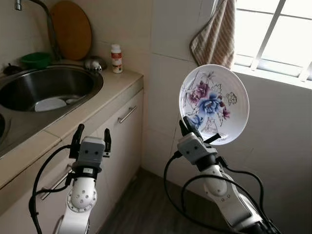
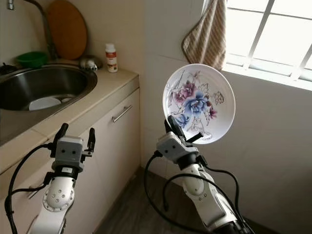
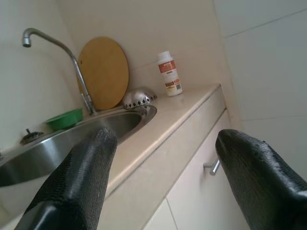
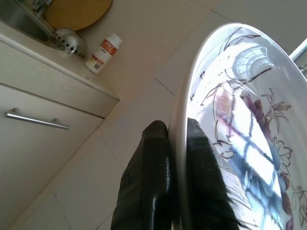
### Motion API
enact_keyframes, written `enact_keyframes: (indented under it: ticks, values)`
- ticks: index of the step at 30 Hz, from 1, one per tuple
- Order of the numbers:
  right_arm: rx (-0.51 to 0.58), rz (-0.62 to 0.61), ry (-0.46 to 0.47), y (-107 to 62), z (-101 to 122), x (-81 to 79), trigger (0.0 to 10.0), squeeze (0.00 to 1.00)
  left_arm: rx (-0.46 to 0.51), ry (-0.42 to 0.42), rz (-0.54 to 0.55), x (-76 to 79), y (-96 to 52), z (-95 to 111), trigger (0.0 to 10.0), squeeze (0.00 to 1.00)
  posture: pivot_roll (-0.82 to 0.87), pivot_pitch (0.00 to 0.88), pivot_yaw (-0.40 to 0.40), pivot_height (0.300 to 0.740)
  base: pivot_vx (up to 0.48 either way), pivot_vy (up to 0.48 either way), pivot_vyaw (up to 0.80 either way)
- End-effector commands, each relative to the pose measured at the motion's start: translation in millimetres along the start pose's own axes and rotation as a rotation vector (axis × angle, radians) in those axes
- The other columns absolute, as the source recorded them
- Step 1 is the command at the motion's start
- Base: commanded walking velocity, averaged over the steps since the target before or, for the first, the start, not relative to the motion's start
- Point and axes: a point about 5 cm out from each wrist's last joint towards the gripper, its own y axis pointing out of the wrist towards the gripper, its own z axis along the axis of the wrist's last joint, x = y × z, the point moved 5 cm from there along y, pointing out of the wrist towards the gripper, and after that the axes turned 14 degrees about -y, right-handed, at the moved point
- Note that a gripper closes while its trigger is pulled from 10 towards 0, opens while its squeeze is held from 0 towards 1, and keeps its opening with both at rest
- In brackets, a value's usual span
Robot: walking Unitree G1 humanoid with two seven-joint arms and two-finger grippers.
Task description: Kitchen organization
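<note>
Carrying underway: right claw (image 1: 187,127) pinches plate (image 1: 214,104) rim upright; left claw (image 1: 91,138) gapes empty; next, lower plate onto surface (image 1: 105,90).

White plate (image 1: 214,103) w/ purple-blue floral print; green bowl (image 1: 35,59); brown-striped towel (image 1: 214,35); black end effector fingers (image 4: 148,182).

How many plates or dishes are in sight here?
2. One flowered plate is held upright by its rim in the right gripper, in front of the wall below the window. One white dish lies in the sink; more may be hidden there.
</note>
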Motion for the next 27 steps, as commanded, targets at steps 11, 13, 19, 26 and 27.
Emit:
enact_keyframes:
  ticks: [11,13,19,26,27]
  values:
    - [0.032,-0.028,-0.015,4.2,4,7.7,0.0,0.0,0.07,0.003,-0.004,4.2,5.7,16,10.0,0.0,0.05,0.0,-0.044,0.74,0.326,0.0,0.8]
    - [0.036,-0.028,-0.014,4.6,4,7.3,0.0,0.0,0.075,0.006,-0.004,4.3,6.1,18,10.0,0.0,0.05,0.0,-0.044,0.74,0.315,0.0,0.8]
    - [0.047,-0.029,-0.014,5.2,6,7.1,0.0,0.0,0.089,0.01,-0.001,4.4,6.7,20,10.0,0.0,0.05,0.0,-0.044,0.74,0.281,0.0,0.8]
    - [0.056,-0.031,-0.015,5.9,8,6.5,0.0,0.0,0.098,0.01,-0.002,4.9,6.8,22,10.0,0.0,0.05,0.0,-0.044,0.74,0.263,0.0,0.8]
    - [0.058,-0.031,-0.015,5.8,8,6.5,0.0,0.0,0.099,0.01,-0.003,5.2,6.9,22,10.0,0.0,0.05,0.0,-0.044,0.74,0.262,0.0,0.8]
